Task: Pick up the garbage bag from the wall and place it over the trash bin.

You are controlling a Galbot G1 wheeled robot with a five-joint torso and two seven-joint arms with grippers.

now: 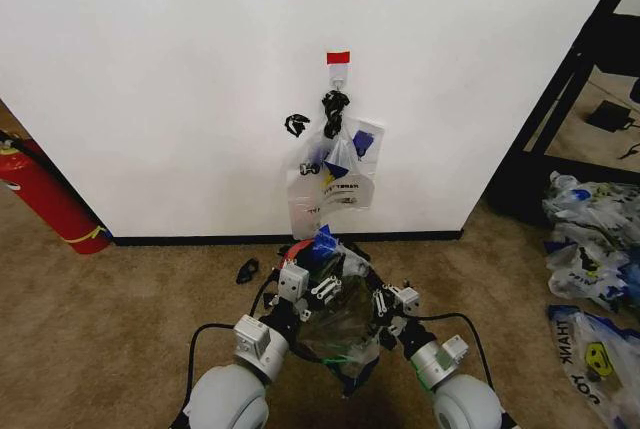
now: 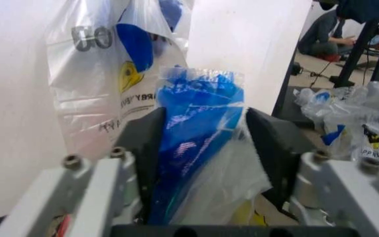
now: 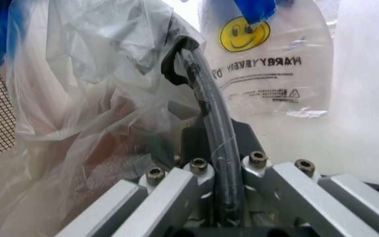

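Observation:
The garbage bag (image 1: 338,321), clear crinkly plastic with blue handles, lies draped into and over the small black trash bin (image 1: 350,364) on the carpet below the white wall (image 1: 180,79). My left gripper (image 1: 315,254) is at the bin's far left edge, closing on the bag's bunched blue handle (image 2: 196,128). In the left wrist view, the gripper (image 2: 203,118) has its dark fingers either side of that handle. My right gripper (image 1: 380,301) is at the bin's right side. The right wrist view shows this gripper (image 3: 219,133) shut on the bag's film at the bin's black rim (image 3: 206,94).
A bunch of like bags (image 1: 335,174) hangs from the red-taped hook (image 1: 338,61) just beyond the bin. A red fire extinguisher (image 1: 45,194) leans at the left. A black shelf frame (image 1: 570,99) and a heap of stuffed bags (image 1: 590,239) are at the right. A black clip (image 1: 247,271) lies on the carpet.

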